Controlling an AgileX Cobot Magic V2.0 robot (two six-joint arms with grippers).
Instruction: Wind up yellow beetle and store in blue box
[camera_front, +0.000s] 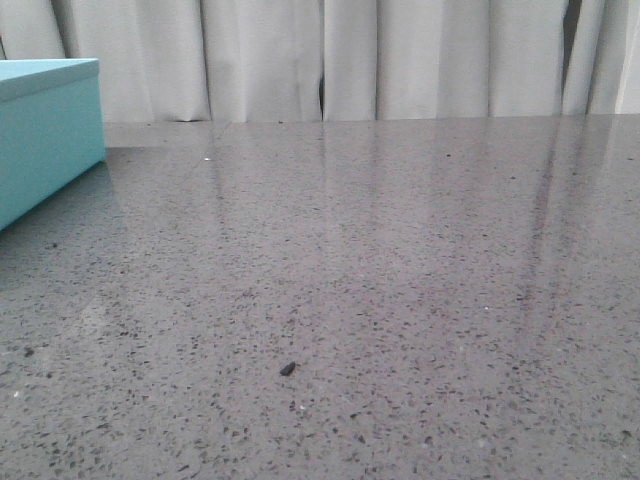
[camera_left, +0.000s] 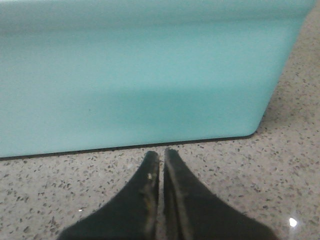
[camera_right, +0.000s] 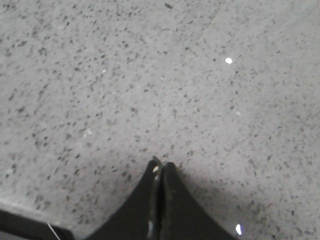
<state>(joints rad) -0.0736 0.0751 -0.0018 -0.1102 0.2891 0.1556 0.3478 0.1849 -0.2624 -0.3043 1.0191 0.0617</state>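
The blue box (camera_front: 45, 135) stands at the far left of the table in the front view, its lid on. Its plain turquoise side (camera_left: 135, 75) fills most of the left wrist view. My left gripper (camera_left: 161, 155) rests low over the table just short of that side, shut with nothing between its fingers. My right gripper (camera_right: 161, 165) is shut and empty too, over bare speckled tabletop. The yellow beetle is out of view in every frame. Neither gripper shows in the front view.
The speckled grey stone table (camera_front: 380, 300) stretches across the front view, with a small dark speck (camera_front: 287, 369) near its front. White curtains (camera_front: 330, 60) hang behind the far edge. A dark edge (camera_right: 25, 227) shows at the corner of the right wrist view.
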